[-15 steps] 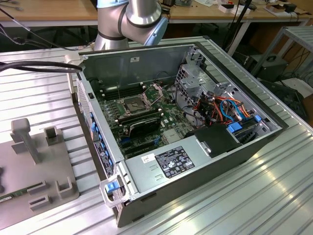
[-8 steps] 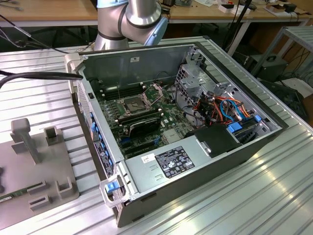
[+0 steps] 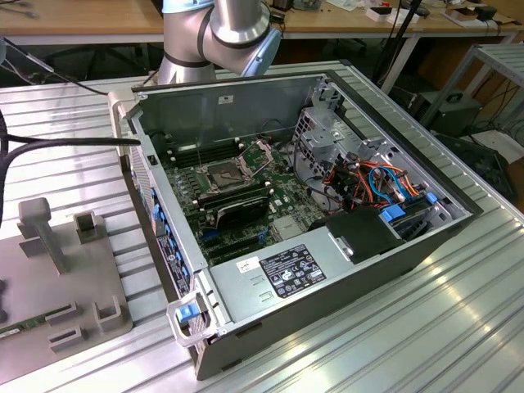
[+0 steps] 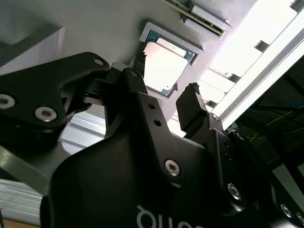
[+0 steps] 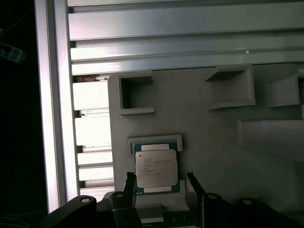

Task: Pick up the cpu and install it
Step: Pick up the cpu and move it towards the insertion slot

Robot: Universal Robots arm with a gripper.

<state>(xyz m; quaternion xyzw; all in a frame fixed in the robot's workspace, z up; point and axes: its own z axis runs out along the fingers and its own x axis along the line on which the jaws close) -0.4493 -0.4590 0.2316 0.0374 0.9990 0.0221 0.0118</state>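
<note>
First wrist view: the tool [image 5: 160, 177], fingers spread apart, straddles the cpu [image 5: 156, 166], which lies flat in a framed recess [image 5: 154, 138] of the grey fixture plate [image 5: 213, 128].

i work over a ribbed silver aluminium tabletop [image 3: 458, 311]; beyond it, a long pale wooden workbench [image 3: 82, 16] and a grey metal rack [image 3: 501, 61].

A robotics lab: opened computer case [image 3: 221, 106] on a ribbed aluminium table [image 3: 458, 327], cluttered workbenches [image 3: 74, 16] behind.
</note>
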